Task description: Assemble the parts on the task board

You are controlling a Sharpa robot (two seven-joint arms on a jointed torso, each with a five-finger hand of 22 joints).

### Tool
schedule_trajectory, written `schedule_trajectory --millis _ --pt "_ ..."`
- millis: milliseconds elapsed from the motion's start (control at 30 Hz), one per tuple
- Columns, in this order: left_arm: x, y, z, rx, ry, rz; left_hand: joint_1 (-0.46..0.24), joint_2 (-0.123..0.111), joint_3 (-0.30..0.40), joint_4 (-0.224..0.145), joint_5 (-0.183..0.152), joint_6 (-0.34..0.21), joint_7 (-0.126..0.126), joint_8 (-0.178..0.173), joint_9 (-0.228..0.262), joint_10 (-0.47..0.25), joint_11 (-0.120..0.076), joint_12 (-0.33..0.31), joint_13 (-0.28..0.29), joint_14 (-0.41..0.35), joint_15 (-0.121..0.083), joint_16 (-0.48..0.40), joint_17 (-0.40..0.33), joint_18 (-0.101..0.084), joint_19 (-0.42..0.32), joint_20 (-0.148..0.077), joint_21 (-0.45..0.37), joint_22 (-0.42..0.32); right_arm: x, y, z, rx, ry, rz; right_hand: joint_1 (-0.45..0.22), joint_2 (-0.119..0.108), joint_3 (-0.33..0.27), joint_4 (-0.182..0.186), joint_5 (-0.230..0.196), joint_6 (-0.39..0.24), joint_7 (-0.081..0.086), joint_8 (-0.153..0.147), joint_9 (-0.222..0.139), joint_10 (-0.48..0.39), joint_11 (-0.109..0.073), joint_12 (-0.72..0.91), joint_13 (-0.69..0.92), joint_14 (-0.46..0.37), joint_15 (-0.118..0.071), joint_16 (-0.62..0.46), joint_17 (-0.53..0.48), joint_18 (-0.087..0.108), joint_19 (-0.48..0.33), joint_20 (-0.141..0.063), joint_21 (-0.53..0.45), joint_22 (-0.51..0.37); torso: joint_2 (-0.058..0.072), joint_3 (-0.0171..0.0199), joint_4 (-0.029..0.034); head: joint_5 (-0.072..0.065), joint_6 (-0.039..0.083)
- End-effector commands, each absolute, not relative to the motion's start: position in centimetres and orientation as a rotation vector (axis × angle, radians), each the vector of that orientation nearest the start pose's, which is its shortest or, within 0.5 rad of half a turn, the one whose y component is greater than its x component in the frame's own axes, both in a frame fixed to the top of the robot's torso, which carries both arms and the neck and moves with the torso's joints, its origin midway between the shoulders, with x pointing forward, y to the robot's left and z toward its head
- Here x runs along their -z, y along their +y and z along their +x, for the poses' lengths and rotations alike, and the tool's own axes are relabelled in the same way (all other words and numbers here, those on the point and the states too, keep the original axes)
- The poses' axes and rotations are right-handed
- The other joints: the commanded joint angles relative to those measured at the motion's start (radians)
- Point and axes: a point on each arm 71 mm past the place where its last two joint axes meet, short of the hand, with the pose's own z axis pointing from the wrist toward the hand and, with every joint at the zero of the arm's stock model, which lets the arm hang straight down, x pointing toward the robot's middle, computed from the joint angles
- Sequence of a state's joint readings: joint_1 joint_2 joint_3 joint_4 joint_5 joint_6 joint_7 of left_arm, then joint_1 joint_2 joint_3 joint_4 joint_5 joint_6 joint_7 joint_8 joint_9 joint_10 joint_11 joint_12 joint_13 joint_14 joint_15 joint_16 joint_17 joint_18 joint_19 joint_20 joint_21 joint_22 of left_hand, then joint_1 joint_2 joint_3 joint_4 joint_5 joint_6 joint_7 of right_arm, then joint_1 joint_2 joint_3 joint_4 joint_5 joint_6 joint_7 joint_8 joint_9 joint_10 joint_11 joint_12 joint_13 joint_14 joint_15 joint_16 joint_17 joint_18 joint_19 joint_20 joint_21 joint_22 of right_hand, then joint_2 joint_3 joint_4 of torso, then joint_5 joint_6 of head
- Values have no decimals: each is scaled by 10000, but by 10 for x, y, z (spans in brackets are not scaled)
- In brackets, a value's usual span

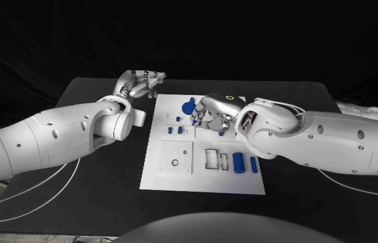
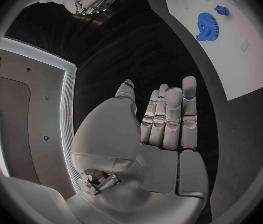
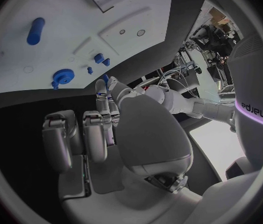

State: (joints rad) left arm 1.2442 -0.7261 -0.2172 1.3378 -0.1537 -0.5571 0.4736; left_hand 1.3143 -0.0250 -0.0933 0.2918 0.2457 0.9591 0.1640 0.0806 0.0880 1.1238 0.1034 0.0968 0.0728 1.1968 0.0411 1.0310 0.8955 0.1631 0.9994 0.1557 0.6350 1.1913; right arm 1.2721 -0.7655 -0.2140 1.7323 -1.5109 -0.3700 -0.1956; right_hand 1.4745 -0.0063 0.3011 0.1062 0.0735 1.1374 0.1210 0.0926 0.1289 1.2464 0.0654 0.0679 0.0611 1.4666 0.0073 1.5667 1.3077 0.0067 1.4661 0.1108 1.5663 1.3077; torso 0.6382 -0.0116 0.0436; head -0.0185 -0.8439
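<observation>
Small blue plastic parts [image 1: 238, 161] on the white flat task board [image 1: 177, 180] mid-desk: light, stiff, slick, best pinched across the sides. Right hand [image 1: 210, 113] poised above the board's far half, fingers closed, most likely on a small blue part. Left hand [image 1: 142, 83] off the board's far-left corner, fingers apart, empty.

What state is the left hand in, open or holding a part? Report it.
Open. The left hand holds nothing; its fingers lie straight over the black table, off the task board.

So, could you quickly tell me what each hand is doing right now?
Left hand: open, holding nothing, off the task board.
Right hand: over the board; most likely holding a small blue part.
</observation>
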Motion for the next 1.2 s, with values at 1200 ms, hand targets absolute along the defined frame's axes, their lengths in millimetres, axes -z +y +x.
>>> schedule_trajectory --millis 1200 --pt "217 218 511 12069 13737 -8808 34 129 -56 -1 44 -43 -7 64 14 -84 30 66 2 80 4 -6 -29 71 65 -23 -90 -17 246 -79 405 -8608 18952 -4452 -44 -34 98 -7 46 -46 84 -74 29 -59 163 -78 -14 1042 160 41 2631 -67 1046 165 45 2631 13 7 -16 58 -222"
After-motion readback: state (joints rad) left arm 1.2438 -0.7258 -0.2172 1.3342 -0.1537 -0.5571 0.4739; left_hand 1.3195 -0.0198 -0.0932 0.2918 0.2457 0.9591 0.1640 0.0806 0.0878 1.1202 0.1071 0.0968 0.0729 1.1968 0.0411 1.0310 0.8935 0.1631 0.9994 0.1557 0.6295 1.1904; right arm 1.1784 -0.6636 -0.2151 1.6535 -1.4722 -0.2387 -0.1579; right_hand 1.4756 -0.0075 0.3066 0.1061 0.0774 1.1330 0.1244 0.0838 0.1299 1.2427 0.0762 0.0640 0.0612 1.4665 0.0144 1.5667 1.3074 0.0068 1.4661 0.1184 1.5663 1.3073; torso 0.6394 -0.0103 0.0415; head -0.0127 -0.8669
